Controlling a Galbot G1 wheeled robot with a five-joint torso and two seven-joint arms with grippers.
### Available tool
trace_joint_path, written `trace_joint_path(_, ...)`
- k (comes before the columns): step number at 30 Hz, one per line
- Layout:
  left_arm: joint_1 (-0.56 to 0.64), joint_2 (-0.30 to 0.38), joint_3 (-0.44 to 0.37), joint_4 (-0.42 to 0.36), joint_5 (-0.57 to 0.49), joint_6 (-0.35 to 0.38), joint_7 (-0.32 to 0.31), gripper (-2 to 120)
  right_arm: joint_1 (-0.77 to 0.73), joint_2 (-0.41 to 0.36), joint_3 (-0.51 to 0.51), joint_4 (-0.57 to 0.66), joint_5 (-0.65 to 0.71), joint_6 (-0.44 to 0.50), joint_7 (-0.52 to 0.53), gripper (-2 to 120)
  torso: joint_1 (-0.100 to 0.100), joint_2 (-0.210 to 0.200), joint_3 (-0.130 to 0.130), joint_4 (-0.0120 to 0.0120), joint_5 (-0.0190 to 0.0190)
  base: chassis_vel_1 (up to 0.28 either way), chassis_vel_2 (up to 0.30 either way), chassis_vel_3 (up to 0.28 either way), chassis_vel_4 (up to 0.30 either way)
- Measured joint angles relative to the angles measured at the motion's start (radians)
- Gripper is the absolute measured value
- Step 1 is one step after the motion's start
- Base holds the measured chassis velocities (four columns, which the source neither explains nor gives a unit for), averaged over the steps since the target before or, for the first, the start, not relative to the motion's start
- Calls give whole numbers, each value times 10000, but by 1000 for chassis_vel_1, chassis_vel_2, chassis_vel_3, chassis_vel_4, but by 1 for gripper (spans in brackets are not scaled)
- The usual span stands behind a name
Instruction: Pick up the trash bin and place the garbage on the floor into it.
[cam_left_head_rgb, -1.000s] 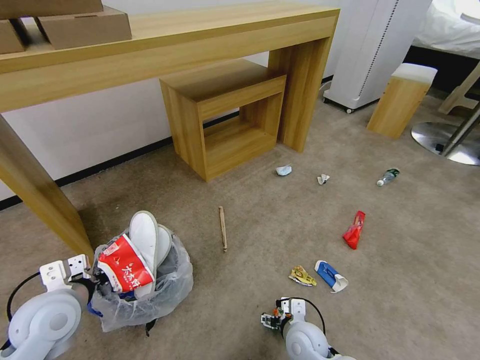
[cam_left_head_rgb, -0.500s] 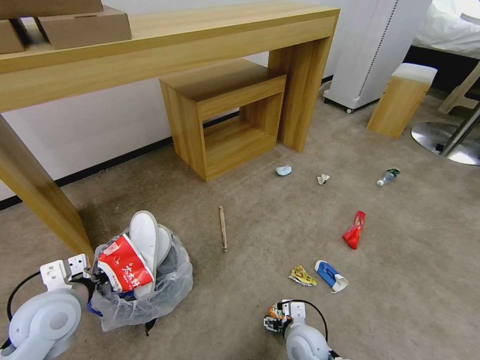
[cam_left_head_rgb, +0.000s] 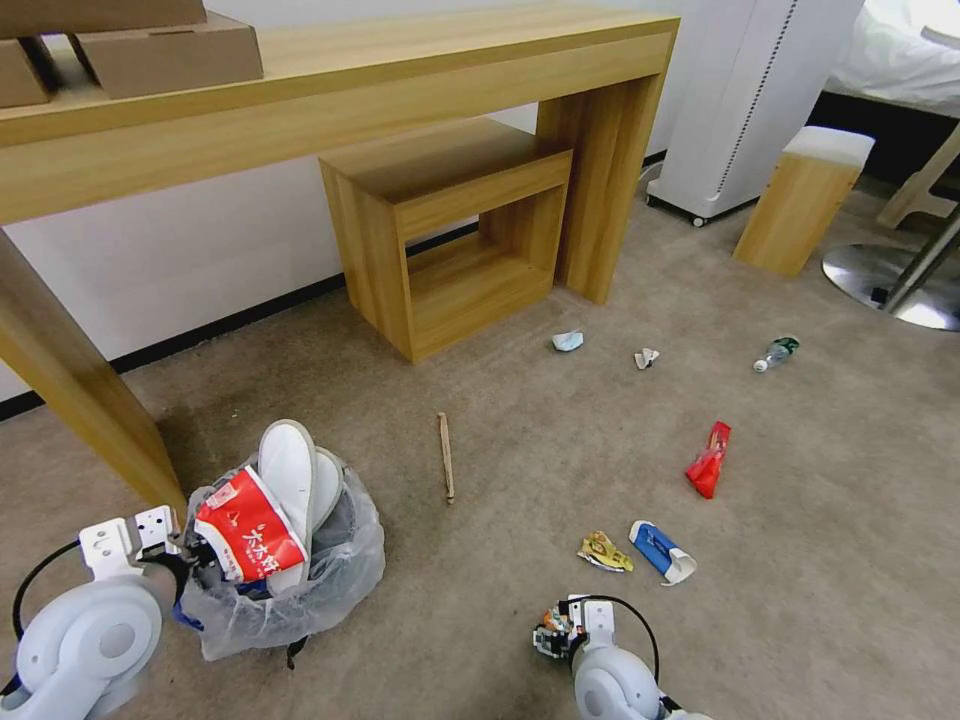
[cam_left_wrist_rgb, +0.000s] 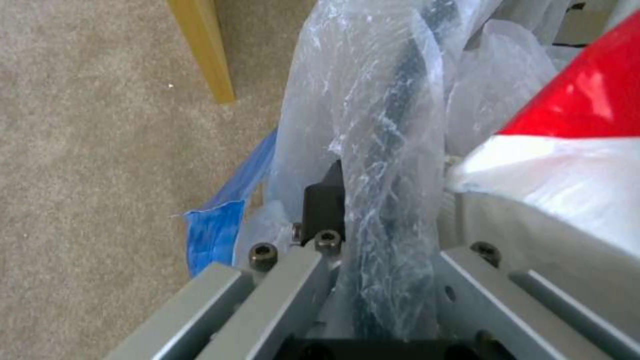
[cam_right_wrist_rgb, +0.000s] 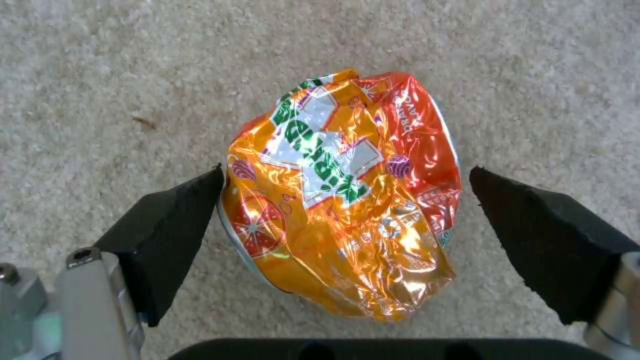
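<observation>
The left gripper (cam_left_wrist_rgb: 373, 220) has its jaws closed on the rim of the trash bin (cam_left_head_rgb: 290, 590), pinching the dark edge together with the crinkled clear bag; the bin is at about 8 o'clock in the head view, beside the leg of the wooden desk (cam_left_head_rgb: 70, 390). In the bin stand two white slippers (cam_left_head_rgb: 292, 470) and a red-and-white package (cam_left_head_rgb: 248, 530) with white Chinese characters that I cannot read surely. The right gripper (cam_right_wrist_rgb: 347, 200), near 6 o'clock, has its jaws open wide around an orange crumpled wrapper (cam_right_wrist_rgb: 347, 200); one pad touches it, the other is apart. The wrapper shows green letters, not readable. It lies on the beige carpet floor (cam_left_head_rgb: 830, 560).
</observation>
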Motion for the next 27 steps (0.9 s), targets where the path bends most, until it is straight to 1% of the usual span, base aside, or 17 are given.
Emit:
trace_joint_path(3, -3, 34, 1, -1, 0, -14, 11, 0, -7, -51, -3, 66, -17, 18, 0, 91, 0, 0, 0, 0, 0, 0, 0, 0, 0)
trace_joint_path(6, 9, 63, -4, -37, 15, -39, 18, 0, 1, -135, -2, 260, -27, 24, 46, 76, 0, 0, 0, -1, 0, 0, 0, 0, 0)
trace_joint_path(7, 9, 63, -4, -37, 15, -39, 18, 0, 1, -135, -2, 260, -27, 24, 46, 76, 0, 0, 0, -1, 0, 0, 0, 0, 0)
trace_joint_path(10, 33, 79, -36, -56, 60, -78, 25, 0, 97, -235, 6, 385, -35, 65, 61, 61, 0, 0, 0, 0, 0, 0, 0, 0, 0)
trace_joint_path(11, 33, 79, -36, -56, 60, -78, 25, 0, 97, -235, 6, 385, -35, 65, 61, 61, 0, 0, 0, 0, 0, 0, 0, 0, 0)
trace_joint_path(13, 54, 79, -54, -73, 74, -93, 34, 0, 118, -325, 18, 489, -39, 85, 55, 53, 1, 0, 0, 0, 0, 0, 0, 0, 0)
trace_joint_path(14, 61, 79, -68, -81, 83, -102, 35, 0, 121, -374, 31, 553, -65, 107, 43, 46, 0, 0, 0, 0, 0, 0, 0, 0, 0)
trace_joint_path(15, 61, 79, -68, -81, 83, -102, 35, 0, 121, -374, 31, 553, -65, 107, 43, 46, 0, 0, 0, 0, 0, 0, 0, 0, 0)
trace_joint_path(17, 68, 78, -75, -104, 102, -116, 36, 0, 129, -434, 48, 648, -111, 130, 38, 38, 1, 0, 0, 0, 0, 0, 0, 0, 0)
trace_joint_path(18, 68, 78, -75, -104, 102, -116, 36, 0, 129, -434, 48, 648, -111, 130, 38, 38, 1, 0, 0, 0, 0, 0, 0, 0, 0)
trace_joint_path(20, 81, 75, -90, -140, 108, -138, 37, 0, 140, -482, 66, 700, -143, 172, 27, 26, 1, 0, 0, 0, 0, 0, 0, 0, 0)
trace_joint_path(21, 87, 73, -97, -150, 111, -142, 37, 0, 141, -495, 70, 710, -151, 192, 19, 24, 1, 0, 0, 0, 0, 0, 0, 0, 0)
trace_joint_path(22, 87, 73, -97, -150, 111, -142, 37, 0, 141, -495, 70, 710, -151, 192, 19, 24, 1, 0, 0, 0, 0, 0, 0, 0, 0)
trace_joint_path(24, 105, 67, -114, -155, 121, -151, 35, 0, 132, -527, 75, 733, -189, 258, -59, 12, 0, 0, 0, 0, 0, 0, 0, 0, 0)
trace_joint_path(25, 117, 56, -120, -160, 129, -151, 34, 0, 121, -531, 76, 723, -273, 331, -128, 8, 1, 0, 0, 0, 0, 0, 0, 0, 0)
trace_joint_path(26, 117, 56, -120, -160, 129, -151, 34, 0, 121, -531, 76, 723, -273, 331, -128, 8, 1, 0, 0, 0, 0, 0, 0, 0, 0)
trace_joint_path(27, 127, 48, -127, -169, 135, -152, 35, 0, 109, -526, 76, 679, -370, 458, -235, 3, 0, 0, 0, 0, 0, 0, 0, 0, 0)
